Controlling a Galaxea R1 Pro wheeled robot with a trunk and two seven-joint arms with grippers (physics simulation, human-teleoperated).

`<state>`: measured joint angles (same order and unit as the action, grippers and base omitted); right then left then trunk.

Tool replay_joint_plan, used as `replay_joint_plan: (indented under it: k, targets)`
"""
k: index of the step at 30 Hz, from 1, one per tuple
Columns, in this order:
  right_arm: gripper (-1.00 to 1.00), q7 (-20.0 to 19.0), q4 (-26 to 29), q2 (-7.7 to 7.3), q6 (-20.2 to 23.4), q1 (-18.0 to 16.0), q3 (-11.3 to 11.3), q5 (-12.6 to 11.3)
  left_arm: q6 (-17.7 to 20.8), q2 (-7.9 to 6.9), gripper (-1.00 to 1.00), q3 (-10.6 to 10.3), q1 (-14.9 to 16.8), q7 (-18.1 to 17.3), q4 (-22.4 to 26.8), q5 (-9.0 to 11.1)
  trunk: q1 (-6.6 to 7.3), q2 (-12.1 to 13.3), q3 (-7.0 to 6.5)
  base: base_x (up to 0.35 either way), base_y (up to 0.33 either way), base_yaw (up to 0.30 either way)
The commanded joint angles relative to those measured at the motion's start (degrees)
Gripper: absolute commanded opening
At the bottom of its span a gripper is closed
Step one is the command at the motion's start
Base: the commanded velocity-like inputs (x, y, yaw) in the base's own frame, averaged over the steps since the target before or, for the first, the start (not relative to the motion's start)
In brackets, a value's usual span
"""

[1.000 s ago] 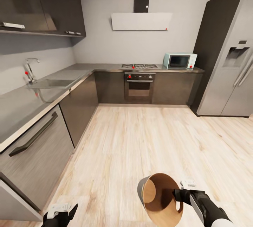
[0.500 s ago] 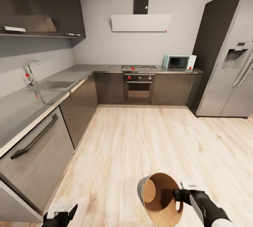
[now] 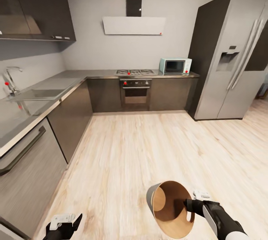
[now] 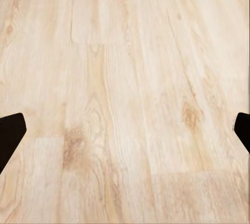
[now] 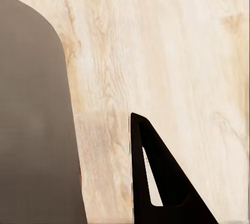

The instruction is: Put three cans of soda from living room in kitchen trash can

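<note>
**Ana:** Between the earlier head view and this one the whole picture slid leftward: the fridge (image 3: 227, 57) took up more of the right side, and the sink (image 3: 33, 94) and tap moved toward the left edge. That was the camera turning to the right, I'd say, not the kitchen's things moving.

**Ben:** And the tash can (image 3: 169, 206)?

**Ana:** It sat at the same spot in front of the robot, held off the wood floor (image 3: 149, 147) and tipped so its coppery inside faced the camera. The right gripper (image 3: 189, 207) was clamped on its rim, one finger inside the mouth and the grey wall against the other, as the right wrist view suggested.

**Ben:** Any cans of soda in it?

**Ana:** None could be seen inside, and none lay on the floor or the counter (image 3: 22, 117).

**Ben:** The left gripper (image 3: 69, 225)?

**Ana:** It hung low at the left, holding nothing. In the left wrist view its two dark fingertips (image 4: 10, 133) stood at opposite edges with bare boards between them, so the jaws were wide apart.

**Ben:** So what did the turn mean?

**Ana:** My guess was that the robot was carrying the bin and swinging toward the opening past the fridge, to reach the cans. Nothing had gone in yet.
</note>
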<state>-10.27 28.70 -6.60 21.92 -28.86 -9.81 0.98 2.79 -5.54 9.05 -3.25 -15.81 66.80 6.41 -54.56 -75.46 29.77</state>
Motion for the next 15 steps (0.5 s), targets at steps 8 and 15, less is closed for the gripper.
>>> replay_joint_plan:
  k: [8, 15]
  targets:
    - [-1.0, 0.4, 0.0, -0.32, 0.1, 0.0, -5.9, -0.5, -0.2, -0.02, 1.0, 0.0, 0.0, 0.0, -0.2, 0.0, 0.0, 0.0, -0.36, 0.0, 0.0, -0.24]
    - [-1.0, 1.0, -0.7, -3.96, -0.5, 0.9, -7.6, -0.4, -0.3, -0.01, 1.0, 0.0, 0.0, 0.0, -0.8, 0.0, 0.0, 0.0, -0.68, 0.0, 0.0, -0.237]
